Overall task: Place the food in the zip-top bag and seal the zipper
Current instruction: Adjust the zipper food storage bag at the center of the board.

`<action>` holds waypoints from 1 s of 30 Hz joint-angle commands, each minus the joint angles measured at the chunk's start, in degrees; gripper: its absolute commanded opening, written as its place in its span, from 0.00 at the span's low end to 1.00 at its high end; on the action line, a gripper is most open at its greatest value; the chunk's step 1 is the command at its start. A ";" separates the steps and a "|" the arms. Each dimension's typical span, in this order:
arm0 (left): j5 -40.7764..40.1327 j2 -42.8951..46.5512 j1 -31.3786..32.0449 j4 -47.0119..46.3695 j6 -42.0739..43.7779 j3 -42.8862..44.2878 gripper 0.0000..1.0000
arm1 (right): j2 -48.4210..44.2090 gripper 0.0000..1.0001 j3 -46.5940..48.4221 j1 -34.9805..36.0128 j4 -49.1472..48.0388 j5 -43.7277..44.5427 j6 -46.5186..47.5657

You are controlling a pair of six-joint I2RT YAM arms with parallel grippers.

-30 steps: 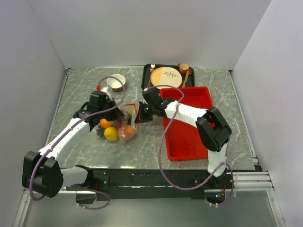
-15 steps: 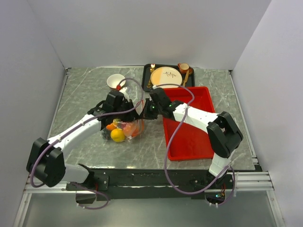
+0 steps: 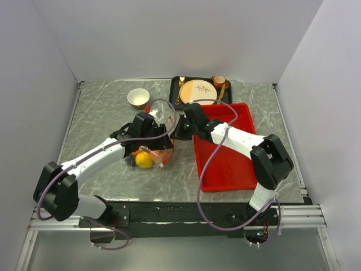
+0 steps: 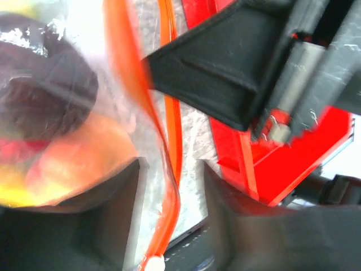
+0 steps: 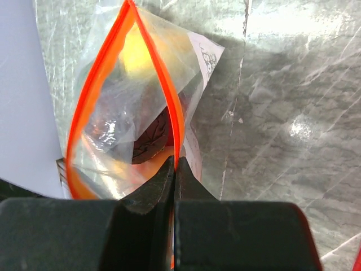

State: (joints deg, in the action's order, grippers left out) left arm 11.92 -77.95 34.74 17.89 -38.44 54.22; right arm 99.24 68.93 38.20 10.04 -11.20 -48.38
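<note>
Well, the right gripper point(image 5: 174, 166) is pinching the zipper point(image 4: 121, 39) of the zip-top bag point(image 3: 153, 152), which is lying, food point(image 3: 144, 160) inside, just left of the red tray point(image 3: 225, 169). The left gripper point(image 4: 172, 166) is gaping astride that strip. The bag's printed label point(image 5: 206, 56) is proving too small to read.

No legible text, number or brand appears in any view. Right wrist view: a small dark printed mark point(image 5: 207, 56) stands on a white patch of the bag point(image 5: 130, 101), at the bag's upper right corner; its shapes are too small and creased to read as letters. Top view: a faint brown motif point(image 3: 201, 88) lies at the centre of the plate point(image 3: 192, 94); it cannot be told as writing. Left wrist view: blurred, no marking shows.
</note>
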 commanded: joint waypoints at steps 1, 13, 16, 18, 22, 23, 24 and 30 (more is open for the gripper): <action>-2.95 8.50 0.15 0.73 -1.99 -0.78 0.60 | -1.86 0.00 0.68 -0.58 -1.43 1.01 -0.05; -11.75 27.92 0.15 4.34 -10.48 -12.46 0.72 | -1.07 0.00 1.12 -0.84 -0.90 0.39 -0.05; -11.31 32.84 0.15 2.78 -19.44 -17.29 0.71 | -1.33 0.00 1.56 -0.84 -0.46 0.74 0.13; -11.39 36.79 0.94 0.84 -24.47 -21.24 0.72 | -1.68 0.00 1.56 -0.93 -0.29 0.83 0.04; -11.74 43.04 1.73 -8.47 -38.79 -30.54 0.72 | -1.86 0.00 2.00 -0.93 0.06 0.92 0.13; -11.75 43.50 1.91 -8.92 -40.30 -31.27 0.72 | -1.86 0.00 2.09 -0.93 0.06 0.83 -0.05; -11.75 43.93 1.91 -9.71 -42.58 -32.15 0.72 | -1.95 0.00 2.09 -0.93 -0.02 0.83 0.04; -11.57 40.08 2.52 -17.09 -48.83 -35.84 0.71 | -2.12 0.00 2.53 -0.93 0.42 1.18 0.22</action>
State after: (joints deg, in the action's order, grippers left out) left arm 0.97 -35.55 36.64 10.00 -79.37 19.77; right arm 99.24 69.04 37.98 10.83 -11.38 -48.36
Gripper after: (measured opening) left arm 0.721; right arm 0.010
